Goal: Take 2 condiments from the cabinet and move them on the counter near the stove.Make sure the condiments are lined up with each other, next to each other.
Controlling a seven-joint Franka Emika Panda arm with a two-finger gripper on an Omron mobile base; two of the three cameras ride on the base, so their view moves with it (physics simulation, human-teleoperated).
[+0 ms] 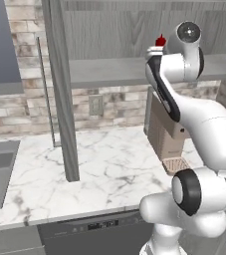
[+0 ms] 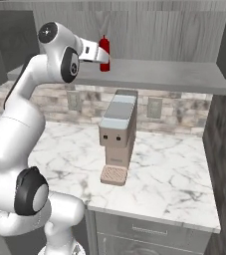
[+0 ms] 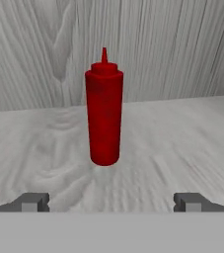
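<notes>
In the hand view, the two dark fingertips (image 3: 30, 202) rise at the lower left and lower right of the frame, so the gripper (image 3: 111, 203) is spread wide with nothing between its tips. Just beyond them, at centre frame, one red bottle (image 3: 104, 114) stands upright on the pale shelf (image 3: 182, 133) of the cabinet (image 3: 172, 49), its nozzle pointing up and its base resting on the board, well clear of both tips. The right base view places the same bottle at the upper centre-left of the frame, directly ahead of the hand, with the shelf running rightward from it. The step in hand appears to be the approach to the first pick: the next move calls for advancing the hand along its axis until the tips flank the bottle body (mid-height gives the most grip), then closing. In the left base view the arm covers most of the bottle; a small red tip shows beside the wrist. Only one bottle can be made out; a second cannot be located. The marble counter (image 1: 104, 169) and a coffee machine (image 2: 117, 137) lie below; a stove cannot be confirmed.
</notes>
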